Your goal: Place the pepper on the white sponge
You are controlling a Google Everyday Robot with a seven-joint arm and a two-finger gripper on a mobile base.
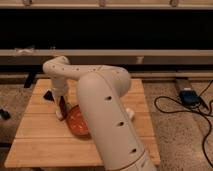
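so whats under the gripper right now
The gripper hangs low over the wooden table, at the left edge of the orange plate. A slim dark red pepper shows at its tip. The arm covers the plate's right side.

A single camera looks down and forward from high behind the robot's arm (107, 115), which fills the near foreground. It faces the wooden surface (35, 130) and a dark wall beyond, with the tool (62, 111) at middle distance over the surface's left half.
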